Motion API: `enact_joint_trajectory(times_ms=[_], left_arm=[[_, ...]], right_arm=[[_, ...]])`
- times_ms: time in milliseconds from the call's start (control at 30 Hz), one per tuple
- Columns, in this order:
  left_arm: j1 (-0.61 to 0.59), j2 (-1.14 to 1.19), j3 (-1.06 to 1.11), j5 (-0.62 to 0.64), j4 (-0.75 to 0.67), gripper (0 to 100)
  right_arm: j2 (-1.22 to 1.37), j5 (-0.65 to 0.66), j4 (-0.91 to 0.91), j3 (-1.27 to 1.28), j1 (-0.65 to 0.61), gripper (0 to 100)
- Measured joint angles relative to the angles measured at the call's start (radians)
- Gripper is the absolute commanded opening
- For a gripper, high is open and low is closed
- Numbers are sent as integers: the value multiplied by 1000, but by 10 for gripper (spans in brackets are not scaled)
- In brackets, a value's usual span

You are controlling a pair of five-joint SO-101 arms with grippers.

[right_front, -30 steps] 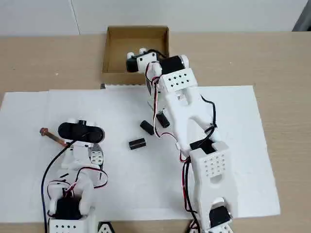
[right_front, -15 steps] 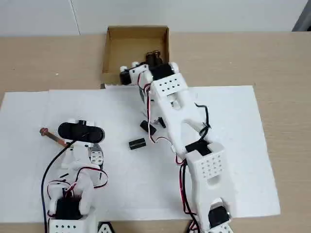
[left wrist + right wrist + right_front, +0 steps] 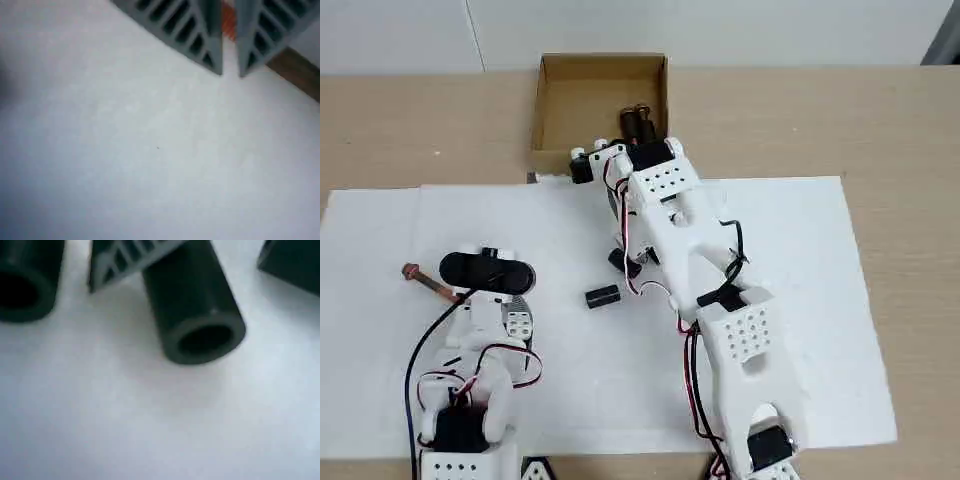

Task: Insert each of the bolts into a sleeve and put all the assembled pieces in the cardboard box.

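Observation:
A copper bolt (image 3: pixel 420 276) lies across the white paper at the left, with my left gripper (image 3: pixel 455 292) shut on its shank; the orange shank shows between the grey fingers (image 3: pixel 200 35). My right gripper (image 3: pixel 624 254) hangs low over the black sleeves in the middle of the paper and stands open. One grey finger (image 3: pixel 130 260) rests against a sleeve (image 3: pixel 195 315), with two more sleeves (image 3: pixel 25 285) close on either side. Assembled pieces (image 3: pixel 638 122) lie in the cardboard box (image 3: pixel 555 100).
The white paper sheet (image 3: pixel 820 250) covers most of the wooden table (image 3: pixel 880 120). The box stands just past the paper's far edge. My right arm (image 3: pixel 720 290) stretches diagonally across the middle of the paper.
My right arm has drawn back from over the box and dropped onto the sleeves, uncovering the assembled pieces in the box. The left arm and its bolt have not moved.

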Motion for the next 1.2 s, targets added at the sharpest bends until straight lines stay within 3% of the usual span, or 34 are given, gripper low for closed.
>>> enact_joint_trajectory(times_ms=[100, 500, 900, 1200], left_arm=[[0, 0, 0, 0, 0, 6], [0, 0, 0, 0, 0, 6], [0, 0, 0, 0, 0, 8], [-37, 80, -141, -25, 54, 55]], right_arm=[[9, 0, 0, -9, 11, 2], [-46, 0, 5, 6, 40, 4], [-361, 0, 58, 21, 34, 4], [-646, -60, 63, 318, 34, 4]])
